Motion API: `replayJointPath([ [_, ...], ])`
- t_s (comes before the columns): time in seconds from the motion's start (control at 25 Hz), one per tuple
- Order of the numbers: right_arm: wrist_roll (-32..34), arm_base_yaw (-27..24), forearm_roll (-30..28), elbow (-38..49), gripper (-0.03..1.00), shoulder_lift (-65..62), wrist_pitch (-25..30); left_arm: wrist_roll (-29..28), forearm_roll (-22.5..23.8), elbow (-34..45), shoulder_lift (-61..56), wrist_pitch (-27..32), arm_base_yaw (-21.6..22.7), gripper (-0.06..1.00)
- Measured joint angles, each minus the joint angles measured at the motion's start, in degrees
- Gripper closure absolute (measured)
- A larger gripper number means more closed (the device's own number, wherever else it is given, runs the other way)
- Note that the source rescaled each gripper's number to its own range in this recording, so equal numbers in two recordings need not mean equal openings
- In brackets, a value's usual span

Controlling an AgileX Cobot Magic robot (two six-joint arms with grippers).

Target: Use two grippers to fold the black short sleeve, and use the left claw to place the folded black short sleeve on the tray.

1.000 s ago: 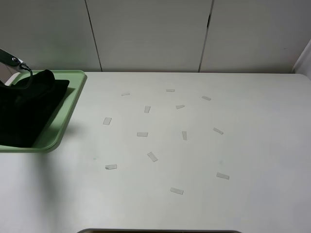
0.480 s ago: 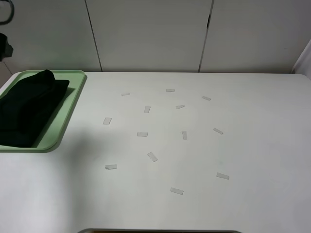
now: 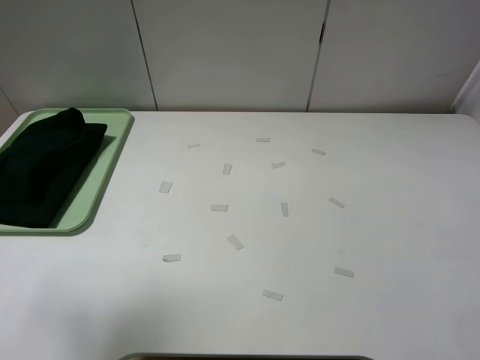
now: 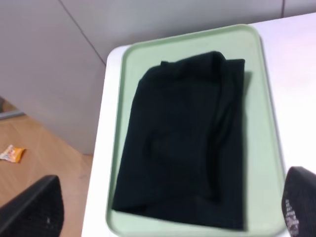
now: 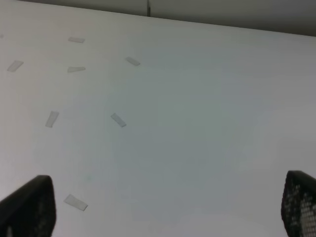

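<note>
Mint-green plastic forms the tray (image 3: 112, 154) at the upper left of the exterior high frame, where it sits on the white tabletop (image 3: 300, 240) with its left part cut by the frame edge. Folded into a compact bundle, the black short sleeve (image 3: 41, 176) lies inside the tray, covering most of its floor; a bare strip of tray shows along the right rim. Small pale tape strips (image 3: 235, 241) are scattered over the middle of the tabletop, well apart from the tray, and none touches the cloth. Grey wall panels (image 3: 225, 52) close the upper part of the frame. Neither arm appears in this view.

In the left wrist view, the left pincer (image 4: 168, 210) hangs above the tray (image 4: 269, 128), its two dark fingertips (image 4: 34, 207) standing wide apart at the lower corners of the frame and gripping nothing. The black short sleeve (image 4: 182, 143) rests flat between them and below, apart from both. Wooden floor (image 4: 34, 153) with a small orange object (image 4: 12, 153) shows at the left edge.

In the right wrist view, the right pincer (image 5: 168, 210) is likewise spread wide and empty over bare tabletop (image 5: 207, 128), with tape strips (image 5: 118, 120) in the left half.
</note>
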Motion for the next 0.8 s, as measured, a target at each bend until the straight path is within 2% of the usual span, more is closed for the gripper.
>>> replayJointPath([
  [0.28,0.0,0.0,0.0,0.0,-0.03,0.0,0.0,-0.12,-3.26,0.12,-17.56,17.25,0.0,0.06],
  [0.36,0.0,0.0,0.0,0.0,-0.03,0.0,0.0,-0.12,-4.18,1.17,-21.81,20.03,0.0,0.06],
  [0.8,0.0,0.0,0.0,0.0,-0.03,0.0,0.0,-0.12,-10.55,10.77,-35.61,24.44,-0.1,0.06],
])
